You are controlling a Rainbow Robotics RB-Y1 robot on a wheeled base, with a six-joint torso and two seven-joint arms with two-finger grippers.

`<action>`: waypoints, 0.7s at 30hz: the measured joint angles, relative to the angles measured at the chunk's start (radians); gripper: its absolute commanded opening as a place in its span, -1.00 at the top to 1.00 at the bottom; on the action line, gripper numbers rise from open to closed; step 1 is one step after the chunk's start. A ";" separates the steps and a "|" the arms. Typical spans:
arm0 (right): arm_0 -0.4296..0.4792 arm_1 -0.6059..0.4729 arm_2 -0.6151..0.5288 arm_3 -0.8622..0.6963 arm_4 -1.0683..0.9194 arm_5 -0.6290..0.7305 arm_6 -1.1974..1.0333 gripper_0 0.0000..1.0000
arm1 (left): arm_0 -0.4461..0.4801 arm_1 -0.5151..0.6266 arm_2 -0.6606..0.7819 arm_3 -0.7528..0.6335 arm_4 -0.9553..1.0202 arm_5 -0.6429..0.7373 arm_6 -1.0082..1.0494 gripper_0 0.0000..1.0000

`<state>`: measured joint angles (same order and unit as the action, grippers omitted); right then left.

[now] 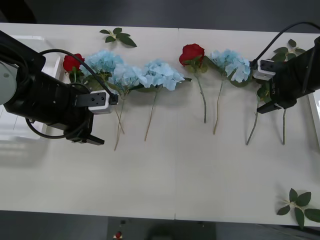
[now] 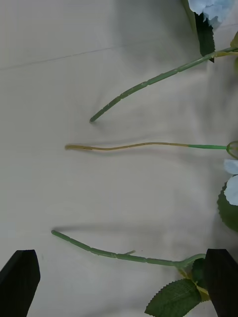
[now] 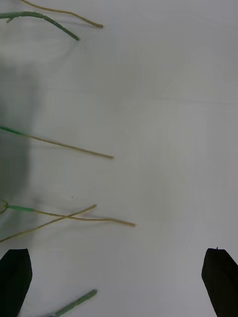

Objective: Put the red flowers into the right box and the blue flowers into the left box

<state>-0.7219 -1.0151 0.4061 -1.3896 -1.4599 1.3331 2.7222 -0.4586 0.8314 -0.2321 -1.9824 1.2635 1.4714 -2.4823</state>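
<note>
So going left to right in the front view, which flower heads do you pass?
Red rose → blue cluster → blue cluster → blue cluster → red rose → blue cluster.

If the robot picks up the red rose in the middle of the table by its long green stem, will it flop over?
Probably a bit. The deep-red artificial rose carries one big bloom on a very thin green stem, so the head end would likely dip. The stem lies nearly straight on the white table, which hints at some stiffness. It looks light, and the thin stem might slip from a loose pinch.
</note>
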 measured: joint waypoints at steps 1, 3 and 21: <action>0.000 0.000 0.000 0.000 0.000 0.000 0.000 -0.93 | 0.002 -0.001 -0.001 0.001 0.000 0.000 0.000 -1.00; 0.002 0.001 0.001 0.001 0.000 0.001 0.000 -0.93 | 0.027 -0.013 -0.005 0.002 0.000 0.000 0.000 -1.00; -0.143 -0.105 0.042 0.003 -0.091 -0.047 -0.452 -0.93 | 0.083 0.102 0.005 0.014 0.206 -0.231 0.408 -1.00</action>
<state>-0.8653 -1.1199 0.4482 -1.3864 -1.5505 1.2857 2.2703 -0.3759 0.9334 -0.2271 -1.9680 1.4690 1.2406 -2.0746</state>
